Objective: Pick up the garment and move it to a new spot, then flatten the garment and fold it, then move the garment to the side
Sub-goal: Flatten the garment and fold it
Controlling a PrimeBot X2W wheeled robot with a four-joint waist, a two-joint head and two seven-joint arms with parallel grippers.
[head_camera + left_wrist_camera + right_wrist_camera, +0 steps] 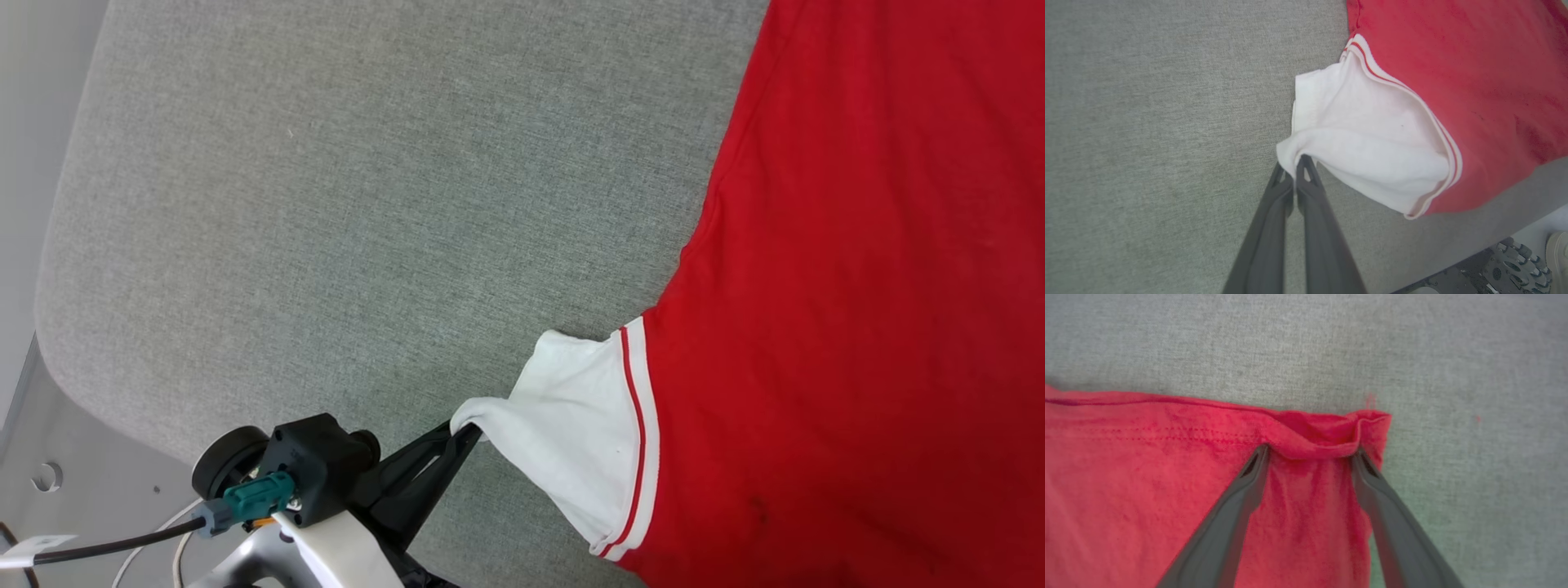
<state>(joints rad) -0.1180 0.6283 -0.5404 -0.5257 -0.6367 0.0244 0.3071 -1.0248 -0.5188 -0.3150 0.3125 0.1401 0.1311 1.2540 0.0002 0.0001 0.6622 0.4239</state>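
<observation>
pinching the garment (816, 327) sleeve is the left gripper (1294, 168); right gripper (1310, 451) spread at hem.

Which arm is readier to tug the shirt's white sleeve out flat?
Left. The left claw is shut on the tip of the white sleeve; the right claw stands open at the shirt hem, pinching nothing.

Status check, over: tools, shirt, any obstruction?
Left tool shut on the garment's white sleeve. Right tool open, straddling its bunched red hem. Lying on grey surface, nothing blocking.
</observation>
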